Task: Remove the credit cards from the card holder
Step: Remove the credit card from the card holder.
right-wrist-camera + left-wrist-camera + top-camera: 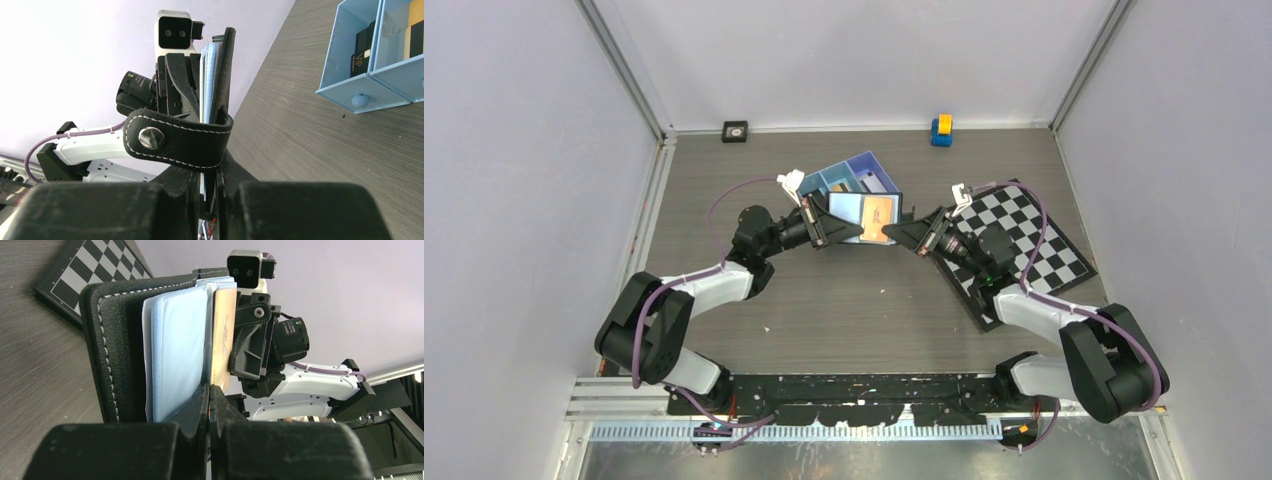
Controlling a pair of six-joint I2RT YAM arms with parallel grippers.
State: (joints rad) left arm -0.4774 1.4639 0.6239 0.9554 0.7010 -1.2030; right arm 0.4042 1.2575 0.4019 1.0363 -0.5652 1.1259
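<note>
The card holder [847, 209], a black bifold with pale bluish leaves, hangs open above the table between both grippers. An orange-gold credit card [879, 218] shows on its right half. In the left wrist view my left gripper [210, 388] is shut on a thin inner leaf between the pale sleeve [175, 350] and the orange card [223, 335]; whether the card itself is pinched I cannot tell. My right gripper [214, 167] is shut on the black cover's edge [226, 75], its fingertips partly hidden behind the strap tab [175, 140]. Seen from above, the left gripper [842, 231] and the right gripper [897, 236] face each other.
The blue three-compartment tray [865, 166] stands just behind the card holder; a black VIP card [362, 50] stands in one compartment. The chequered board [1036, 243] lies under the right arm. A yellow-and-blue block [941, 129] and a small black square [735, 131] sit at the back wall.
</note>
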